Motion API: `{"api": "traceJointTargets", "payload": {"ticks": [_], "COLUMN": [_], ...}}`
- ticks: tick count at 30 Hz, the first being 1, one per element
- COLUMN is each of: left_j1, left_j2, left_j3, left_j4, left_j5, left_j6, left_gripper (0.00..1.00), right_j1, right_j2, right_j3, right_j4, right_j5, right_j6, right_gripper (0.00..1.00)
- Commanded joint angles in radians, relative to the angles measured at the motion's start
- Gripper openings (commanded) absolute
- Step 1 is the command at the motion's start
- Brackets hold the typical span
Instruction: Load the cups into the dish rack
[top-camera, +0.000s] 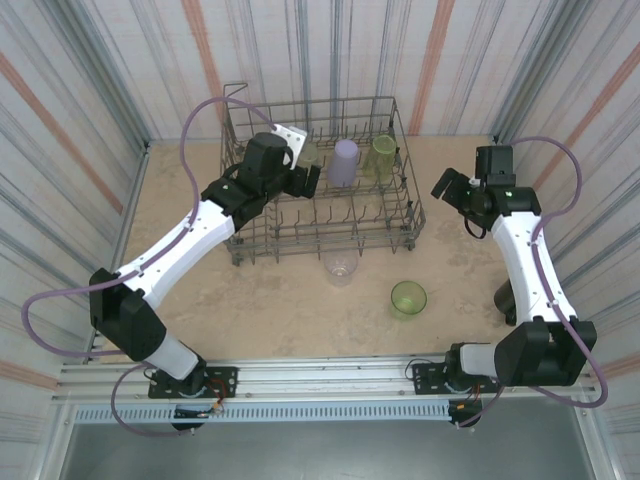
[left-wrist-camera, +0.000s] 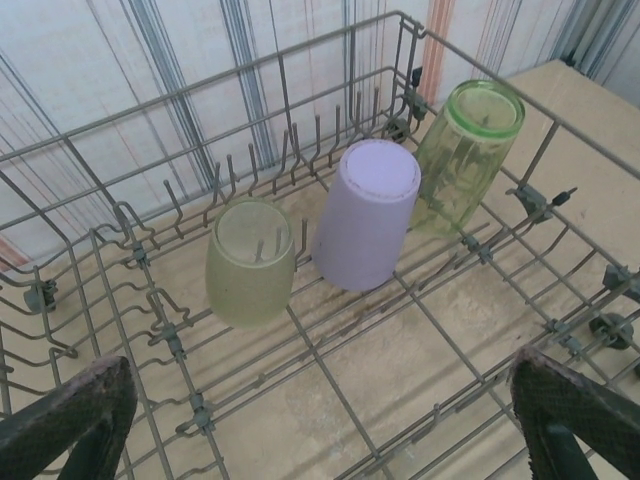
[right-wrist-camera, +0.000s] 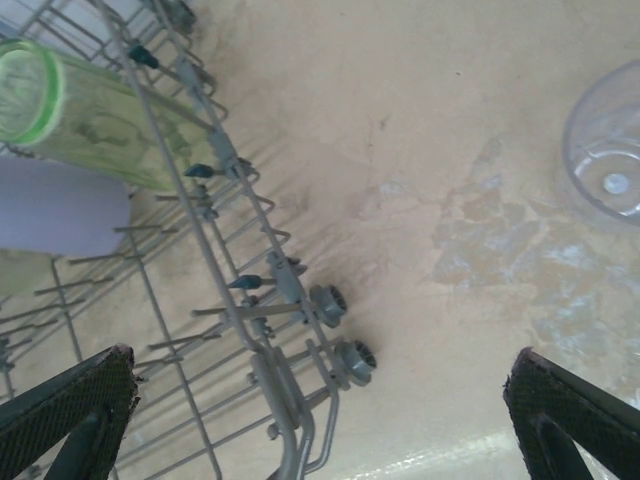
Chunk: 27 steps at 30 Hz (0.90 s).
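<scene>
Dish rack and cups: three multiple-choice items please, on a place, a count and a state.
1. Where is the lavender cup? A) in the dish rack, between two yellow-green cups B) outside it C) in an end effector
2. How many cups are in the rack? A) one B) three C) five
3. The left end effector is: A) shut on a cup B) open and empty C) shut, empty
Key: 1 A, inverted between them; 2 B, three sit inside; 3 B, fingers spread, nothing between.
</scene>
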Motion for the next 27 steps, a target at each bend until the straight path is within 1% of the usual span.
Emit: {"api": "traceJointTargets", "payload": {"ticks": [1,3,4,6,7,10,14,18,27], "left_j1": [-0.001,-0.001,-0.001,-0.002,-0.002,-0.001,-0.012,-0.025,-0.069], "left_j2": [-0.048,-0.057,-0.062,-0.072,-0.077,-0.090,-0.120,-0.133,-0.117], "left_j3": [-0.012,-0.023,-0.033,-0.054,-0.062,-0.074,-0.094,-0.102,-0.091], "left_j4": [-0.017,-0.015,-0.009,0.008,0.008,-0.007,-0.006,0.000,-0.023], "left_j5": [0.030,0.038,0.060,0.094,0.094,0.079,0.055,0.037,-0.042], "left_j6": [0.017,-0.013,-0.021,-0.018,-0.017,-0.018,-0.006,-0.011,0.060], "left_gripper": [0.99,0.99,0.99,0.99,0.99,0.99,0.99,0.99,0.99], "right_j1": [-0.032,-0.067,-0.099,-0.149,-0.165,-0.188,-0.243,-0.302,-0.329], "right_j2": [0.014,0.020,0.029,0.036,0.037,0.023,0.015,0.025,-0.007], "right_j3": [0.023,0.009,0.008,0.005,0.001,-0.014,-0.044,-0.058,-0.121], "right_j4": [-0.091,-0.099,-0.112,-0.126,-0.126,-0.130,-0.146,-0.202,-0.229], "right_j5": [0.018,0.001,-0.019,-0.055,-0.051,0.002,0.036,0.084,0.271], "right_j6": [-0.013,-0.011,0.000,0.010,0.011,0.010,0.019,0.050,0.053], "right_gripper": [0.99,0.99,0.99,0.99,0.99,0.99,0.99,0.99,0.99]}}
